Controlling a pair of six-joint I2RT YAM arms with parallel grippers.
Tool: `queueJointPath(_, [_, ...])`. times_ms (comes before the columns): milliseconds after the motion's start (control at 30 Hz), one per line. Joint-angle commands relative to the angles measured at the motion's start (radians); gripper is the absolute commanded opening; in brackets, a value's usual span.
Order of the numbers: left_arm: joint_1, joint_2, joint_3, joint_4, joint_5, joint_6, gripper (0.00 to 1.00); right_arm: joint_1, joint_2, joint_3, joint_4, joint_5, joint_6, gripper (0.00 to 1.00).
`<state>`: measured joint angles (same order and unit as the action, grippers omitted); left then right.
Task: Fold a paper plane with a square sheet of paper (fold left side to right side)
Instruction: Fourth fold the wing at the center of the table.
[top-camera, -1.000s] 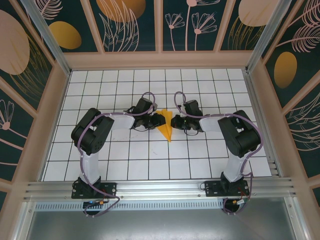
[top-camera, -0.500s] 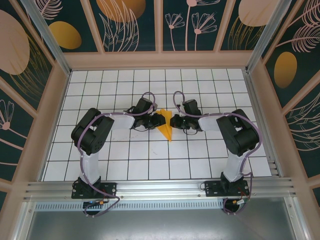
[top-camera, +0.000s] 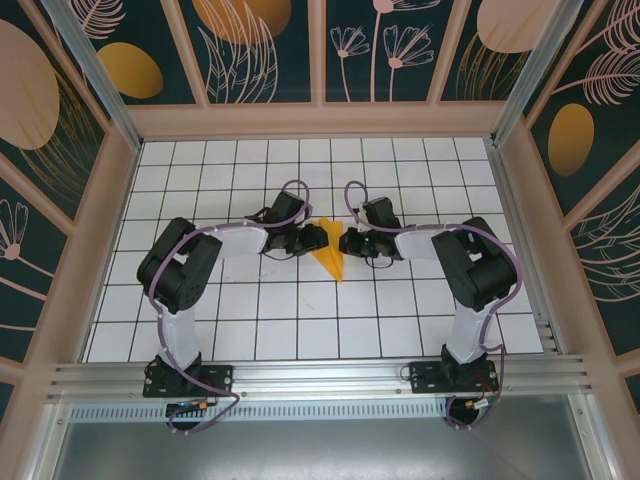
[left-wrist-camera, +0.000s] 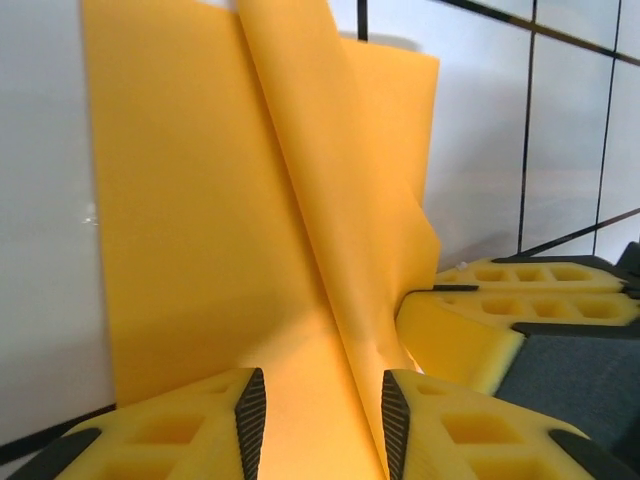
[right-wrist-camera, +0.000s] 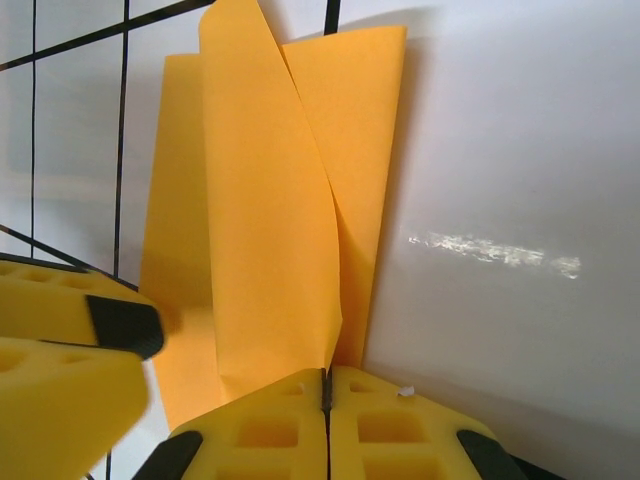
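We've got the bright orange paper plane (top-camera: 331, 262), a narrow pointed dart of thin paper, lying about mid-table on the white tabletop with its black grid lines (top-camera: 400, 320). Its tip points toward the near edge, where the arm bases are. Both arms reach in from the sides, so the plane's wide end sits right between the two pincers.

The left gripper (top-camera: 322, 238) comes in from the left. In its wrist view the two yellow foam fingers (left-wrist-camera: 200, 435) stand apart with a clear gap. The orange paper (left-wrist-camera: 200, 220) runs through that gap, so we'd call it open rather than clamped. A raised fold runs up the middle of the sheet, with flat paper on both sides of it.

The right gripper (top-camera: 346, 243) comes in from the right. From its own camera the yellow pads (right-wrist-camera: 260, 425) are pressed together with only a thin seam showing. The bottom corner of the upright flap (right-wrist-camera: 265, 200) comes down right into that seam, so we read it as pinched shut on the plane. The other arm's yellow fingers (right-wrist-camera: 60, 340) show blurry at lower left, just beside the paper.
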<state>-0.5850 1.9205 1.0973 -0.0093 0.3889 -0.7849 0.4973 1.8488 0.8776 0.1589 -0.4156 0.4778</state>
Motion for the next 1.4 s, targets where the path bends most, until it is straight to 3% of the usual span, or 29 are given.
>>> queueJointPath(0, [0.009,-0.065,0.047,-0.064,-0.024,0.042,0.4,0.021,0.043,-0.011,-0.106,0.037,-0.009,0.08])
queueJointPath(433, [0.008,0.078,0.154,0.011,0.1,-0.002,0.34,0.042,0.048,0.003,-0.111,0.042,-0.013,0.09])
queueJointPath(767, [0.008,0.183,0.22,0.006,0.068,-0.011,0.33,0.044,0.052,0.009,-0.117,0.047,-0.017,0.09])
queueJointPath(1167, [0.008,0.215,0.15,0.026,0.044,-0.016,0.33,0.044,0.037,0.036,-0.133,0.043,-0.034,0.1])
queueJointPath(1367, [0.008,0.212,0.097,0.053,0.034,-0.028,0.33,0.032,-0.042,0.086,-0.171,0.064,-0.057,0.21])
